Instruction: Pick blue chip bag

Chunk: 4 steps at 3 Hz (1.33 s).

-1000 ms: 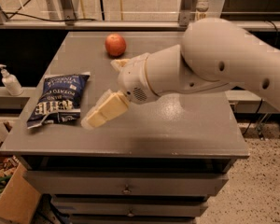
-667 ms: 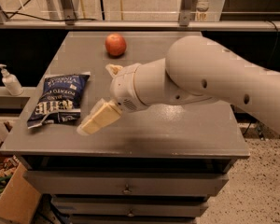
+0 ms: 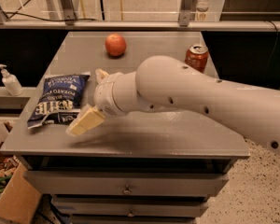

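Note:
The blue chip bag (image 3: 57, 99) lies flat on the left part of the grey table (image 3: 177, 134), dark navy with white lettering. My gripper (image 3: 85, 101) hangs just right of the bag, at its right edge and slightly above the table. One cream finger (image 3: 85, 121) points down-left near the bag's lower right corner. The other finger (image 3: 101, 74) shows near the bag's upper right corner. The fingers stand wide apart with nothing between them. The big white arm (image 3: 200, 97) reaches in from the right.
A red apple (image 3: 115, 45) sits at the back centre of the table. A red soda can (image 3: 196, 57) stands at the back right. A soap dispenser (image 3: 10, 80) stands on a ledge to the left. A cardboard box (image 3: 14, 199) is on the floor at lower left.
The arm and gripper have moved left, closer to the chip bag's right edge. The soda can, hidden behind the arm before, now shows. The bag has not moved.

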Available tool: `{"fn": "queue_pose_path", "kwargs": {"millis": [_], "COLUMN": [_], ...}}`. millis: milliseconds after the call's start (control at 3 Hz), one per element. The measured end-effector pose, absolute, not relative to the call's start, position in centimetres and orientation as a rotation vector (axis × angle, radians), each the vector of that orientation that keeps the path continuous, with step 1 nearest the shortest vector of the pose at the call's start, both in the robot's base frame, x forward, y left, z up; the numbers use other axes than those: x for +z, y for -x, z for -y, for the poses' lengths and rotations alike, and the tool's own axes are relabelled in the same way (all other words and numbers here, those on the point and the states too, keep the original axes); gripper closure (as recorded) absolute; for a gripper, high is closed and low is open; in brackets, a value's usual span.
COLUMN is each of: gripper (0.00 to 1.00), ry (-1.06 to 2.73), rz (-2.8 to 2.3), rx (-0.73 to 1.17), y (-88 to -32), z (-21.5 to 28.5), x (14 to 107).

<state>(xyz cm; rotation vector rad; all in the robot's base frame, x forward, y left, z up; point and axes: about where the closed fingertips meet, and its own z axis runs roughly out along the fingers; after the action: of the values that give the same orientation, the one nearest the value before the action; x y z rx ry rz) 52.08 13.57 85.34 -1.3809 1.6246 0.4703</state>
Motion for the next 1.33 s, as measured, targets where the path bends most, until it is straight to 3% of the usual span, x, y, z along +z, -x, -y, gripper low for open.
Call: {"fn": "queue_pose_path", "kwargs": {"millis": [667,1000,1333], "gripper": [0.00,0.16,0.40], "ry": [1.347,1.331,1.298], "rz": [-1.641,-1.636,-1.623], "rx": [0.475,0.501,0.543], "y": [-54.1,-54.3,-54.5], "z": [-16.9,-18.1,-18.8], "x": [83.4,83.1,83.2]}}
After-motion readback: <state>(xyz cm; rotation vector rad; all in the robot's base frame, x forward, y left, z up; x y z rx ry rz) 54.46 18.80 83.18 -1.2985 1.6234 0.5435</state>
